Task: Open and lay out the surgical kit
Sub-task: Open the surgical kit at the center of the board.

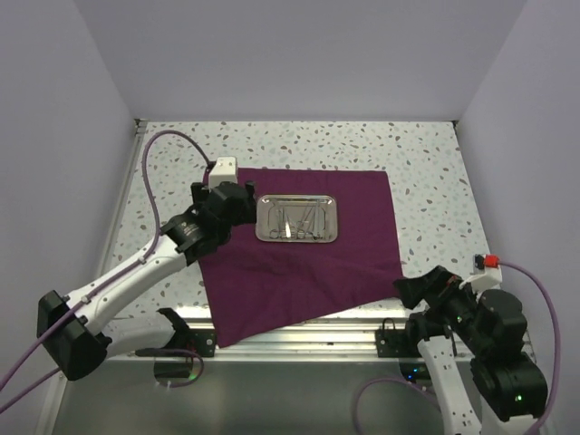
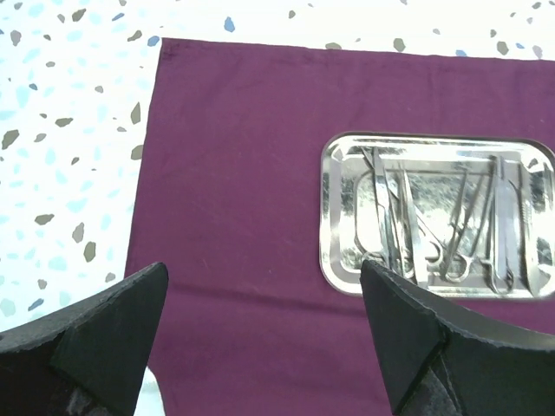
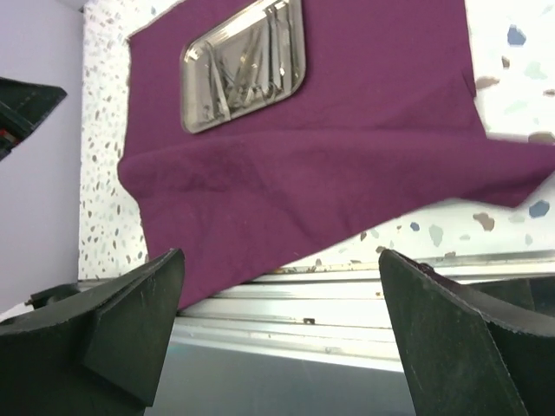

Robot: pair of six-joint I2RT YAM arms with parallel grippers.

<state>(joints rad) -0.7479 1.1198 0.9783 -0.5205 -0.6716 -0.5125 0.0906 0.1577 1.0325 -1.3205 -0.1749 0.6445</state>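
Black wedge pincer fingers (image 2: 104, 329) flank matte purple cloth (image 2: 234, 173), shiny rectangular tray (image 2: 329, 217).

The thin steel instruments (image 2: 390, 217) in the small shiny rectangular steel tray (image 2: 334, 217) overlap in a tangle, and in the top view they are too small to tell apart. One black finger (image 2: 434, 347) of the left gripper (image 2: 262, 269) covers part of the tray's rim on the side toward the table's near edge. In the right wrist view the picture's top edge cuts off the tray, and its right edge cuts off a corner of the large dark purple cloth (image 3: 347, 130).

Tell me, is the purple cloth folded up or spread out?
Spread out: the purple cloth lies as one open sheet, with the steel tray sitting uncovered on it.
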